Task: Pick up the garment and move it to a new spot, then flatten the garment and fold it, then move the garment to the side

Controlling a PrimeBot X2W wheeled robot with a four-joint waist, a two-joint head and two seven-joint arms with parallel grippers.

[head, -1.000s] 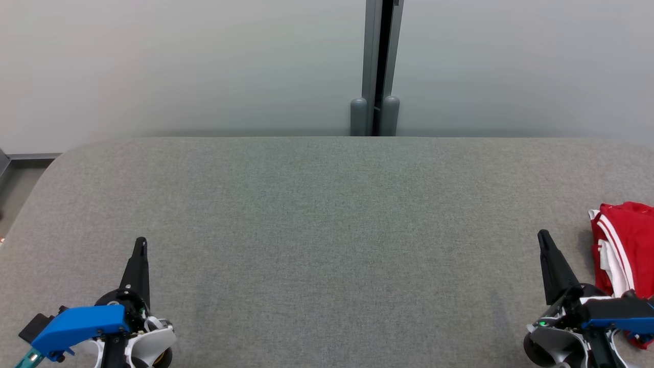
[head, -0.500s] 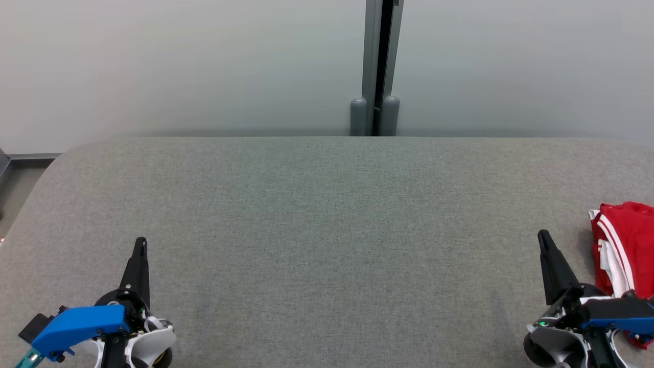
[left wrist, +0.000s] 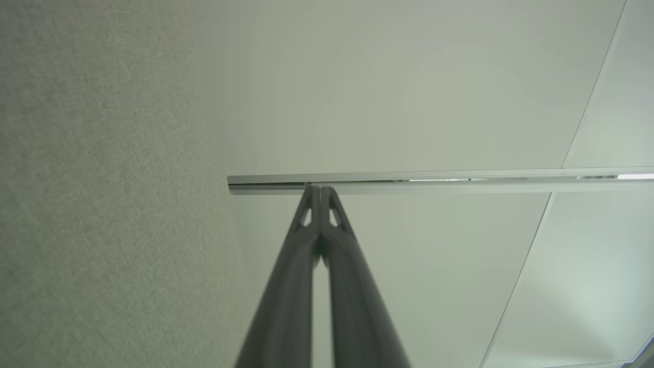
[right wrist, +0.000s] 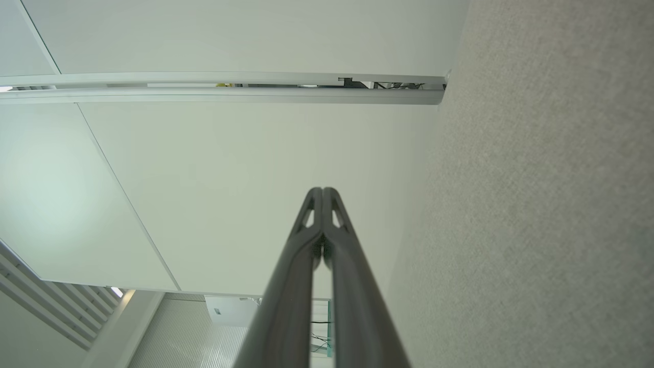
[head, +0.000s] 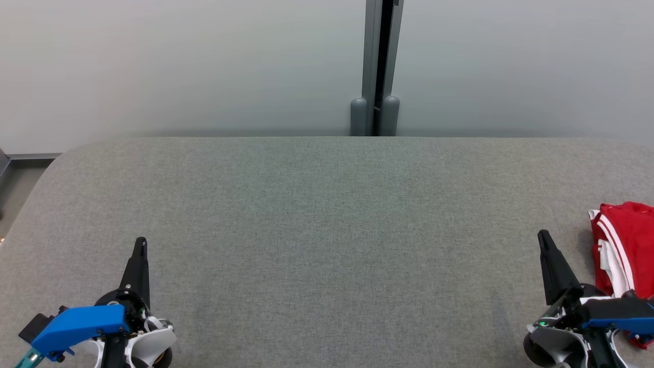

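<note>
At the lower left of the head view sat the left gripper (head: 140,241), over the grey fabric tabletop (head: 327,214). Its blue-housed wrist lay at the bottom edge, and its two dark fingers (head: 137,271) were pressed into a single point aimed up the frame, clenched on nothing. In the left wrist view those fingers (left wrist: 286,306) met tip to tip, with the tabletop's weave down the left of the frame and pale wall panels on the right.

At top centre of the head view a grey metal post (head: 379,61) split the pale wall behind the tabletop's far edge.

At the lower right the right gripper (head: 542,236) was posed the same way, its fingers (head: 554,276) clamped together and empty; the right wrist view showed them closed tip to tip. Just beside that gripper — at the right edge of the frame — lay the garment (head: 626,240), red with white stripes. It was bunched on the tabletop and cut off by the frame, with the fingertips standing apart from it.
</note>
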